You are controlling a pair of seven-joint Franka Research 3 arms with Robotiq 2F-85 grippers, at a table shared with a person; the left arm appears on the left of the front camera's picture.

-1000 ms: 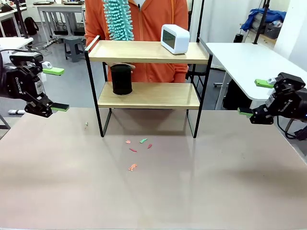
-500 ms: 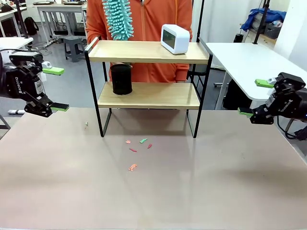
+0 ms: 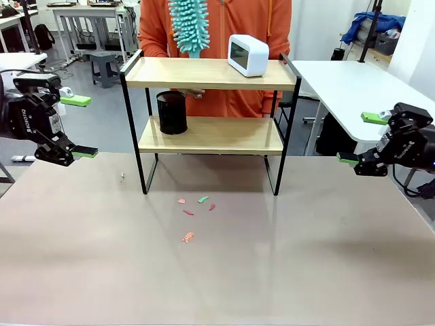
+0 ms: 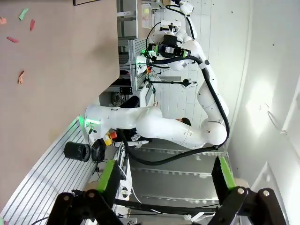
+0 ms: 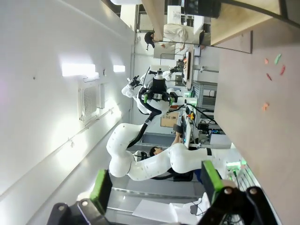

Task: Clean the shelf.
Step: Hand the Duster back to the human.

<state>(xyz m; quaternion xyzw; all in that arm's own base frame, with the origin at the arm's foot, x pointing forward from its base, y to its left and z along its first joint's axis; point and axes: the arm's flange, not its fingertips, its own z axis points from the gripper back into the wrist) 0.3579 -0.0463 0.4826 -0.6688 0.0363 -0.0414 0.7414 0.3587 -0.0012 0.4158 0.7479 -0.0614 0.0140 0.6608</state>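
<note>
The shelf [image 3: 204, 73] stands at the far middle of the table, with two wooden boards in a black frame. A white box-shaped device [image 3: 248, 54] sits on its top board and a black cup [image 3: 171, 113] on its lower board. Behind it a person in orange holds a teal duster [image 3: 189, 26] just above the top board. My left gripper [image 3: 80, 126] hangs open at the left edge, well clear of the shelf. My right gripper [image 3: 360, 139] hangs open at the right edge. Both wrist views show open, empty jaws [image 4: 166, 176] [image 5: 156, 183].
Several small red, orange and green scraps [image 3: 194, 210] lie on the beige table [image 3: 306, 258] in front of the shelf. A white table [image 3: 346, 81] stands at the back right. The scraps [image 5: 274, 65] and the shelf's boards [image 5: 243, 21] show in the right wrist view.
The person has shifted to the right, carrying the duster from the shelf's left end toward its middle. Both arms have stayed still.
</note>
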